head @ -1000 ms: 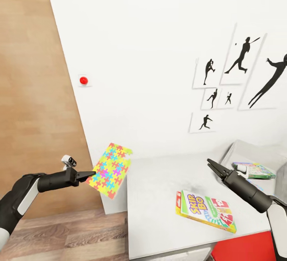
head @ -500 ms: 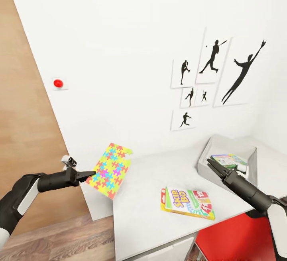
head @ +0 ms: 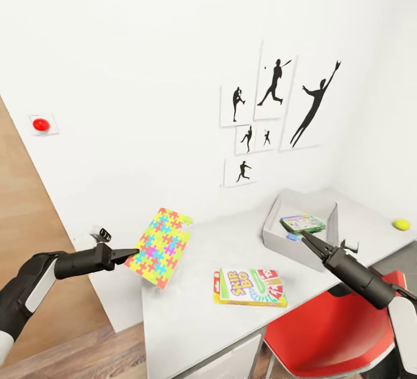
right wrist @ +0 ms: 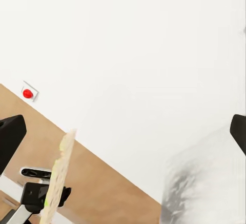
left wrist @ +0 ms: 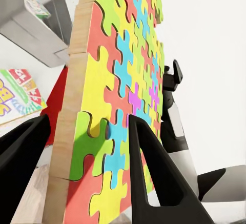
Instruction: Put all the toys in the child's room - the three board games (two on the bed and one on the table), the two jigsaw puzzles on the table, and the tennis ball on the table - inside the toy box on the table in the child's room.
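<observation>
At lower left of the head view, the jigsaw puzzle (head: 158,246), a thin flat board with a pale wooden edge and interlocking pieces in yellow, red, blue, green and pink, is clamped on edge by the left tool (head: 132,252), off the near-left corner of the worktop (head: 191,304). Across the last second the whole scene has slid leftward in frame while both arms kept their places, so the camera has turned: the toy box (head: 278,234), a pale grey open tray with a green-printed game inside, now lies centre-right, judged nearer to reach. A glossy SKIP-BO box (head: 249,295) lies flat mid-worktop; a small yellow ball (head: 399,224) sits far right. The right tool (head: 303,238) hangs spread and empty near the box.
</observation>
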